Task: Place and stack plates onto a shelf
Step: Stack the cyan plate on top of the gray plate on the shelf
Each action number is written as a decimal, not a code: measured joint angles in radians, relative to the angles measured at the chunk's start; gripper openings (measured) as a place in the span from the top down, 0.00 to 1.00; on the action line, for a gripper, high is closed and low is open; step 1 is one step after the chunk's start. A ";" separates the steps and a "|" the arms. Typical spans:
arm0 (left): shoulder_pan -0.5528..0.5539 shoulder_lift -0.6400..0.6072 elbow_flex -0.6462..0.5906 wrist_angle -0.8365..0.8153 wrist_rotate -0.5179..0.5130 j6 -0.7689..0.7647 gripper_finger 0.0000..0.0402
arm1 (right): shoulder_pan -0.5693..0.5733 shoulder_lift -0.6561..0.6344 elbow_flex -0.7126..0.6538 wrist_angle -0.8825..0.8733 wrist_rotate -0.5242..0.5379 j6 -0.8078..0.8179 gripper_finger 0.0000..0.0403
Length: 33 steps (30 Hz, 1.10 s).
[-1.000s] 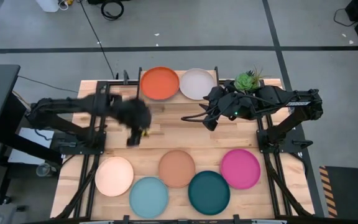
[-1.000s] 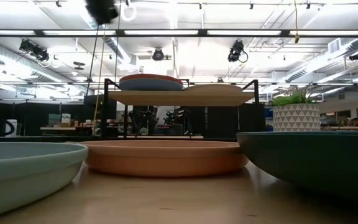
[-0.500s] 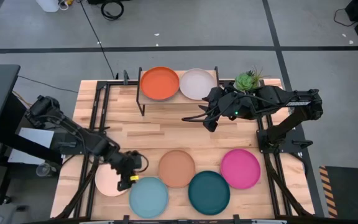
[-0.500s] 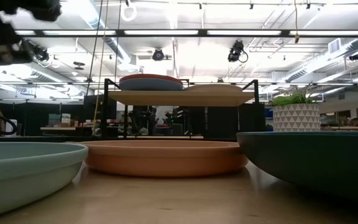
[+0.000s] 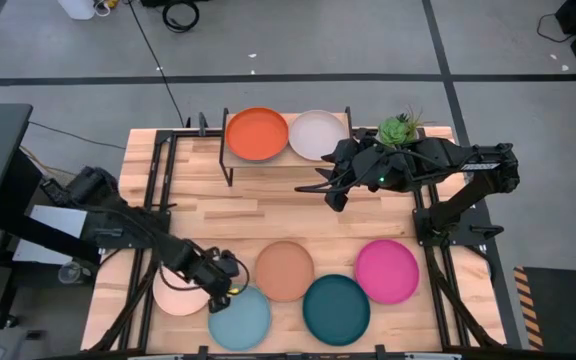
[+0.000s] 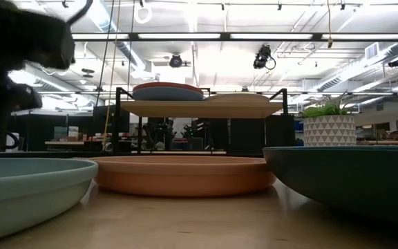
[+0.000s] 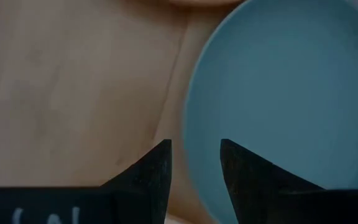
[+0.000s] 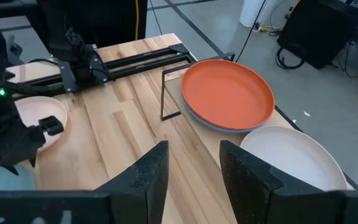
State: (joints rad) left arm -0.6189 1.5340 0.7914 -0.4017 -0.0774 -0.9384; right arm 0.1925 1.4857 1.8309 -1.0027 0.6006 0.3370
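Note:
On the shelf (image 5: 288,150) at the table's far edge, an orange-red plate (image 5: 257,133) lies on a blue one (image 6: 164,94), with a grey-white plate (image 5: 318,134) beside them. Near the front edge lie pale peach (image 5: 171,295), light teal (image 5: 240,318), tan (image 5: 285,270), dark teal (image 5: 336,309) and magenta (image 5: 387,270) plates. My left gripper (image 7: 196,165) is open and low, pointing steeply down. Its fingers stand on either side of the light teal plate's far-left rim (image 7: 188,140), and I see no touch. My right gripper (image 5: 332,192) hangs open, high in front of the shelf.
A potted plant (image 5: 400,128) stands at the shelf's right end, close to my right arm. My left arm (image 5: 138,235) crosses over the pale peach plate. Bare wood (image 5: 268,215) lies between the shelf and the front row of plates.
My left gripper has swung from the middle of the table, in front of the shelf, toward the near left and down. It has rolled on the way and now stands at the light teal plate's rim. No plate has moved.

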 joint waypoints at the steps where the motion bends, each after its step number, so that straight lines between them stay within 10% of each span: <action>1: 0.000 0.016 0.000 0.009 0.003 0.000 0.64 | 0.000 0.000 0.000 0.000 -0.001 0.000 0.63; 7: -0.001 0.074 0.000 0.040 0.011 -0.019 0.68 | 0.002 0.000 0.000 -0.002 -0.012 0.000 0.63; 13: 0.008 0.067 0.000 0.035 0.040 -0.019 0.96 | 0.002 0.000 0.000 -0.004 -0.028 -0.004 0.63; 20: 0.078 -0.097 0.051 -0.129 0.113 0.012 0.96 | 0.002 0.000 0.000 -0.005 -0.104 -0.106 0.63; 33: 0.609 -0.208 0.534 -0.494 0.009 0.489 0.96 | -0.025 0.001 0.003 -0.004 -0.117 -0.203 0.63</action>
State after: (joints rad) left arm -0.0100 1.3259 1.3249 -0.8954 -0.0681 -0.4498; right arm 0.1679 1.4868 1.8334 -1.0063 0.4841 0.1342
